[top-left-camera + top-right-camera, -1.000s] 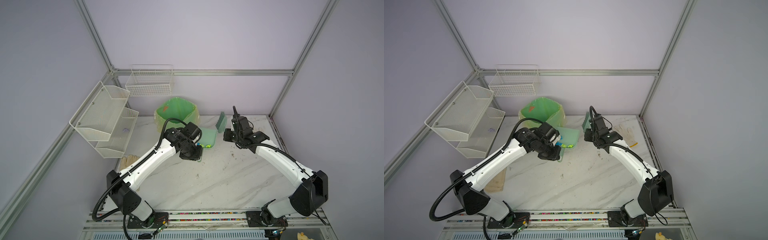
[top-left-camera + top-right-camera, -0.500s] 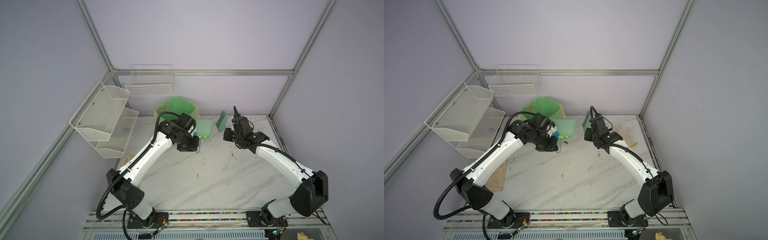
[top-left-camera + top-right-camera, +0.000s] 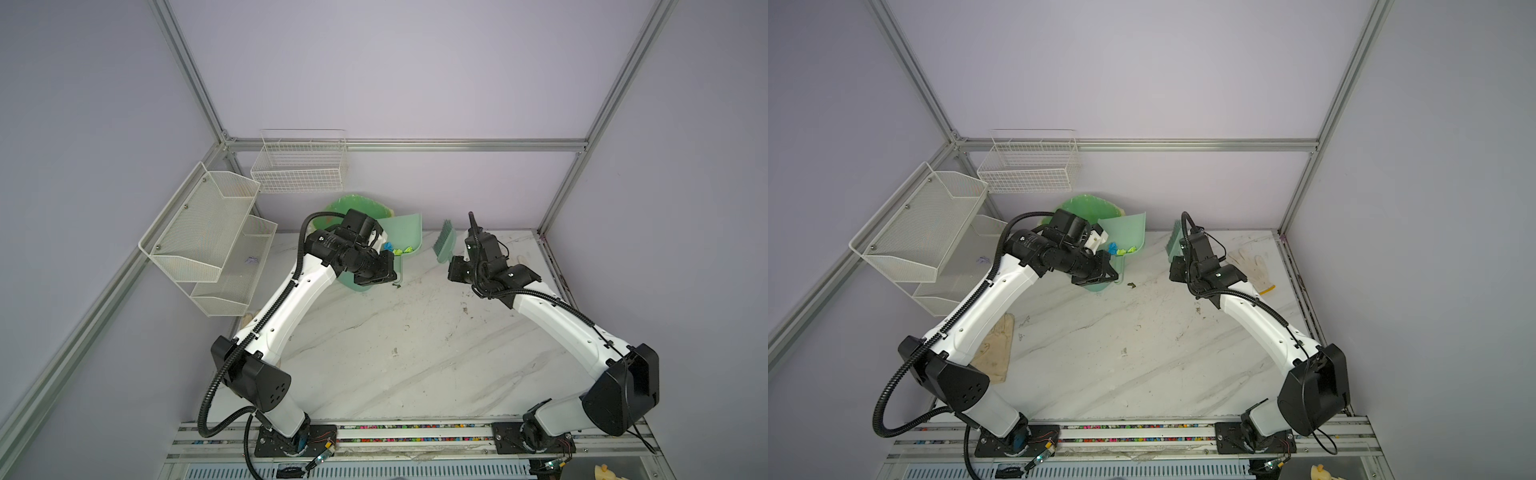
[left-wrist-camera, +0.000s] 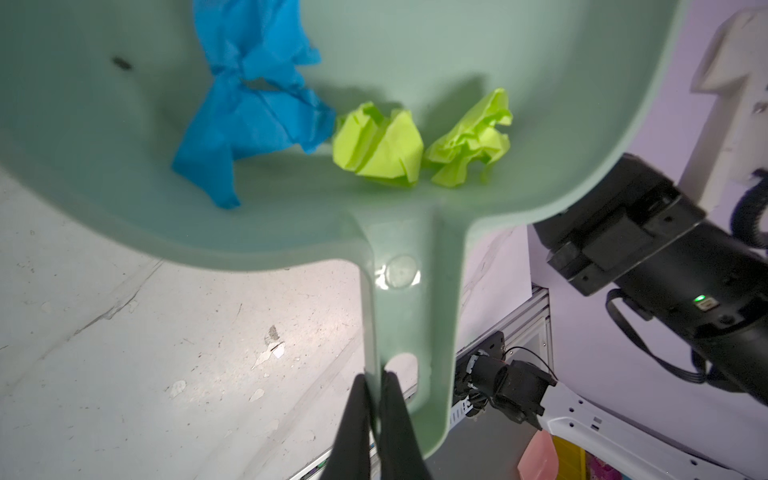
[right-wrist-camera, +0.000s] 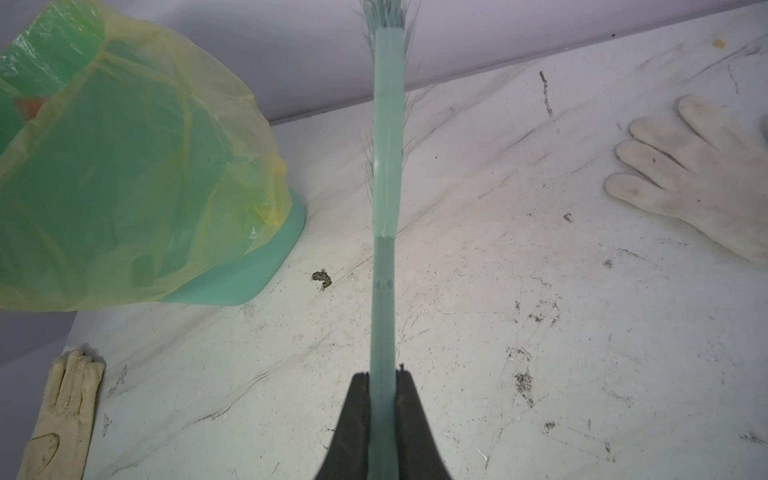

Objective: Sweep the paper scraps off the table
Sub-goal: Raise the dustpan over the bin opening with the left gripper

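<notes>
Pale green plastic fills the left wrist view: it is the dustpan (image 4: pixel 540 83), and the left gripper (image 4: pixel 375 380) pinches the thin edge of its handle beside the hanging hole. The paper scraps (image 4: pixel 378 145), one blue wad and two yellow-green ones, lie together deep in the pan against its rear wall, close to where the handle joins.

In both top views the pan is held off the surface just above the centre of the frame. Its open lip is tipped up toward the bag-lined bin (image 3: pixel 353 210), which is to the left of it in the picture. That tilt looks meant to keep the wads pooled at the back so none roll out before the pan is over the bin.

The right gripper (image 5: pixel 382 380) is pressed onto the flat handle of the brush (image 5: pixel 388 166). The brush stands bristles-up, right of centre in both top views, apparently kept clear of the pan's path.

The table (image 5: pixel 519 311) shows no coloured wads, only scuffs, a dark speck (image 5: pixel 322 278) and two gloves. The sweeping itself looks done, and tipping the pan into the bin seems to be what is left.
</notes>
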Controlling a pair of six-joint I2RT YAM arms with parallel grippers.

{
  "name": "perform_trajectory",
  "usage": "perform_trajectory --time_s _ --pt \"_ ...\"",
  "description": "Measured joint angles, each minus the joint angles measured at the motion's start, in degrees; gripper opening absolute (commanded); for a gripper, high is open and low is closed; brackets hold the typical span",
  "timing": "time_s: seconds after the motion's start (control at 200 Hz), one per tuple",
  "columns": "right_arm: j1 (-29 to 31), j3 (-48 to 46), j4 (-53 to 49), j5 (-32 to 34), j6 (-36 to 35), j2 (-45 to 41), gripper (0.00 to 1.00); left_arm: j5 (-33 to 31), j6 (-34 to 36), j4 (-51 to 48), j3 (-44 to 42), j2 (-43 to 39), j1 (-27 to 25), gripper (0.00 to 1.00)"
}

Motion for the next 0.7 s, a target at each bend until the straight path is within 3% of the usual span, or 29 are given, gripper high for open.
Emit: perform_trajectory --time_s 0.265,0.7 --pt "0.0 -0.22 0.04 -0.15 -0.22 -1.92 0.0 7.37 -5.05 8.68 -0.74 -0.28 4.52 0.0" --pt "0.0 -1.11 0.2 -1.31 -0.22 -3.89 0.0 17.59 -14.58 23.06 -10.21 -3.85 10.1 0.0"
